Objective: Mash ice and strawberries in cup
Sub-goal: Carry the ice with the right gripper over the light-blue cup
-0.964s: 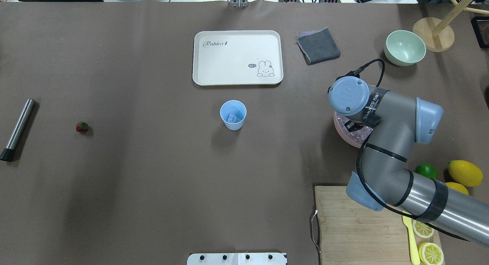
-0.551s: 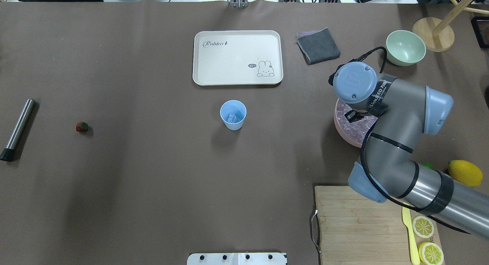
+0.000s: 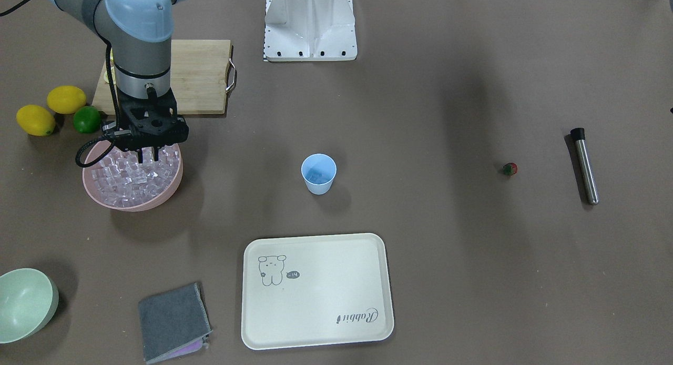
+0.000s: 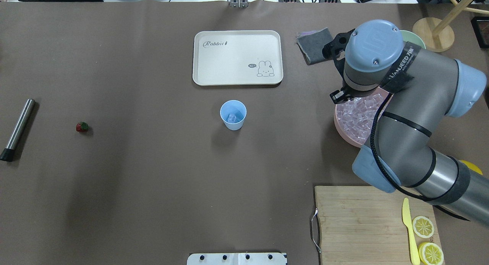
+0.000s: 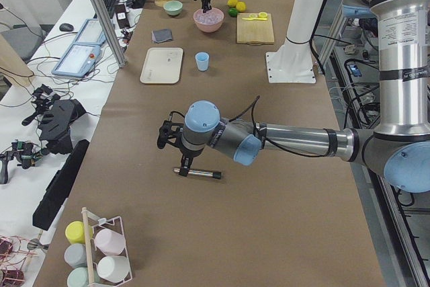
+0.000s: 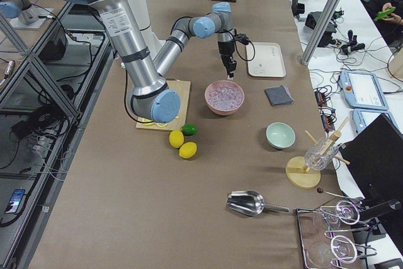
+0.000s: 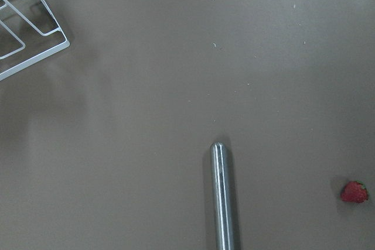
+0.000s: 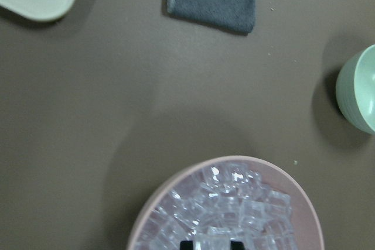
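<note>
- Your right end effector hangs just over the pink bowl at the left of the front-facing view. Its fingers are pinched on one cube of ice (the right wrist view shows this best).
- More ice lies heaped in that bowl, and some sits inside the cup.
- The cup stands upright in the middle of the surface.
- The strawberry lies at the right of that view, near the metal stick but not touching it.
- Your left end effector hangs over that stick. You cannot tell if its fingers are apart or together.
</note>
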Robot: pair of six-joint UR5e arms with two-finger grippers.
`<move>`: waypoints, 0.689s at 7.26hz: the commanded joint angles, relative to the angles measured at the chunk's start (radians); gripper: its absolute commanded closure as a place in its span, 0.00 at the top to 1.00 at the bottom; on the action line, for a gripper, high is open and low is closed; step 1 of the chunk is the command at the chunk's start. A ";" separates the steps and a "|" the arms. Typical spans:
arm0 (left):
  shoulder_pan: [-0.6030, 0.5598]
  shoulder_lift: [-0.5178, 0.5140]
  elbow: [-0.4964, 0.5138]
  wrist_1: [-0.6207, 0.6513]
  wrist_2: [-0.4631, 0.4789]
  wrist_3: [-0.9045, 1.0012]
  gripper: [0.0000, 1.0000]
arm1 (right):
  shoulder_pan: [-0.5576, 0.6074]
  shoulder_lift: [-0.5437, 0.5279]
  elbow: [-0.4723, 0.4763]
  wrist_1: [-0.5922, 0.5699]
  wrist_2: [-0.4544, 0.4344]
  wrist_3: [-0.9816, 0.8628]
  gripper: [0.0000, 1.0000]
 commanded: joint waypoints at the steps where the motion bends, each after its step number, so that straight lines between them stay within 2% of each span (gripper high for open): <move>1: 0.000 -0.001 -0.005 0.000 0.000 0.000 0.97 | -0.033 0.031 -0.035 0.181 0.041 0.170 0.28; 2: 0.000 -0.002 -0.006 0.000 0.000 0.000 0.97 | -0.056 0.052 -0.061 0.275 0.043 0.240 0.29; 5: 0.000 0.002 -0.006 -0.009 0.000 0.000 0.97 | -0.184 0.199 -0.117 0.299 0.019 0.465 0.29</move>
